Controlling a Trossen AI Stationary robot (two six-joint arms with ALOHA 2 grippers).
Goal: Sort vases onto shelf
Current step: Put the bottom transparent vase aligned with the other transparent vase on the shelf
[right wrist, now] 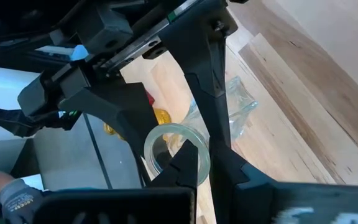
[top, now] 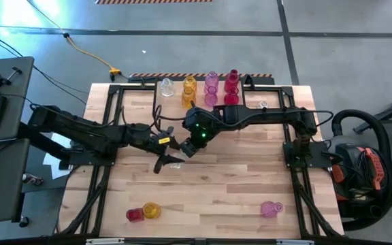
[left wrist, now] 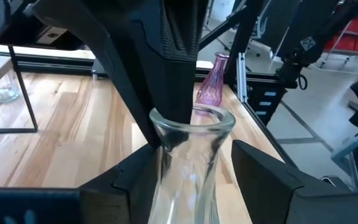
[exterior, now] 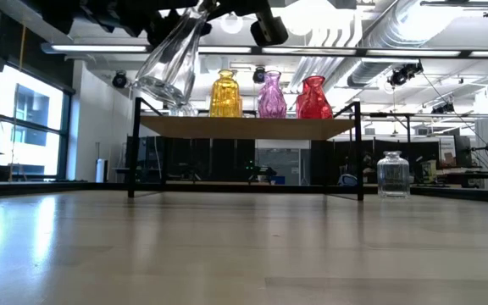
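Clear vase [exterior: 172, 61] is up off the surface [top: 237, 177], tilted, held mid-air near centre, in front of the shelf [exterior: 244, 127]. Left tool [left wrist: 194, 177] is closing on it w/ a finger each side of the neck. Right tool [right wrist: 194, 163] is closed, fingertips pinched on the vase's rim at the mouth, one finger going inside the neck, so both tools are at the same vase.

On the shelf: amber vase [exterior: 225, 95], pink vase [exterior: 271, 96], red vase [exterior: 313, 98] in a row, upright. In high view another clear vase [top: 166, 86] sits at the shelf's left end, and there are more pink/red ones behind the front row.

Small clear jar-shaped vase [exterior: 392, 174] stands on the surface just right of the shelf.

Near edge of surface: red + yellow vases [top: 144, 212] lying side by side at left, touching; a pink vase [top: 271, 208] lying at right, well apart from them
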